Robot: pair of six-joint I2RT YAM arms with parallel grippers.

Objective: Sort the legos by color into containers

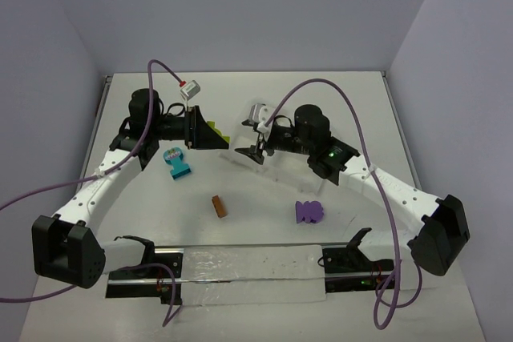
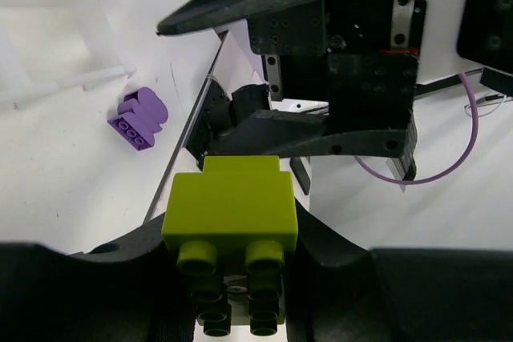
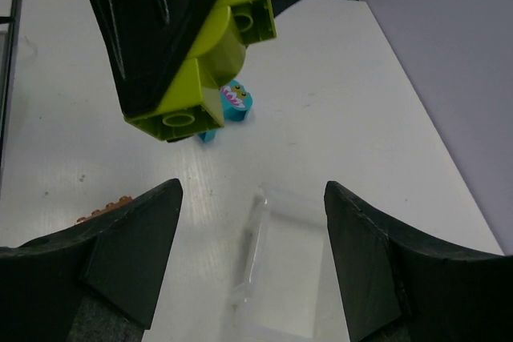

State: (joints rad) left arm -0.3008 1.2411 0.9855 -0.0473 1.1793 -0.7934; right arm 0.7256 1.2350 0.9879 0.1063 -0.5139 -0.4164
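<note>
Step in hand, as I judge it: hand one brick from the left gripper to the right.

Left gripper (image 1: pixel 207 131) is clamped on the lime green brick (image 2: pixel 231 202). Its fingers pinch the lower, studded half. The brick is held off the table (image 1: pixel 337 110) and sits tilted in the right wrist view.

Right gripper (image 3: pixel 252 198) is spread wide with nothing between its fingers. It hovers nose to nose with the left one, over part of the tray (image 3: pixel 255 234).

Doing it well:
- The right gripper is coming in to take the brick. It should close on the brick's free end before the left gripper lets go.
- After the handover, bring the brick fully past the tray wall and centre it over one compartment.
- Lower it close to the floor before letting go, so it does not bounce over a divider.
- The grip looks square in the left wrist view, so I think no regrasp is needed before the handover.

Containers:
- One compartment shows beneath the right gripper, and no brick lies in it.
- From above, the tray nearly vanishes against the white table, so I cannot tell what the other compartments hold.
- Probably little has been sorted, since three bricks lie loose on the table: the teal brick (image 1: pixel 177 163) near the left arm, the orange-brown brick (image 1: pixel 220 207) mid-table, and the purple brick (image 1: pixel 309 211) near the right arm.
- Each colour wants its own compartment.
</note>
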